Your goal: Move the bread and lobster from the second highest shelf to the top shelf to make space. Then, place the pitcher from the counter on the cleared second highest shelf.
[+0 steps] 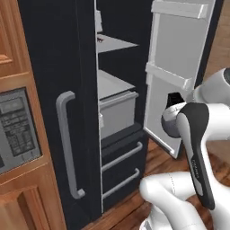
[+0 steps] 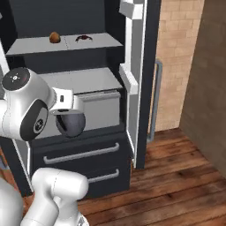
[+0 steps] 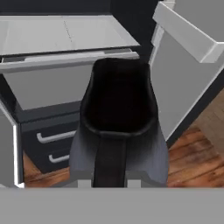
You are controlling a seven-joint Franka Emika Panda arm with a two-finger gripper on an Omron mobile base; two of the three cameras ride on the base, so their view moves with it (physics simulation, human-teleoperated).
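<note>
Pitcher (image 3: 118, 127) pinched in fingers (image 3: 109, 181), held before open fridge; bread (image 2: 54, 37) and lobster (image 2: 83, 38) on top shelf (image 2: 35, 46), 12 o'clock.

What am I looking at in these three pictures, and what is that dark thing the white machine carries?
The white machine is a robot arm on a rolling base, facing an open fridge. Two pictures come from cameras on the base, behind the arm to its left and right. The third comes from a camera on the arm's hand, looking along its gripper. The dark thing is a pitcher; the gripper is shut on it, in front of the fridge. In the right base picture the pitcher hangs level with the drawer. Higher up, a round brown bread and a dark red lobster lie apart on a grey shelf.
</note>
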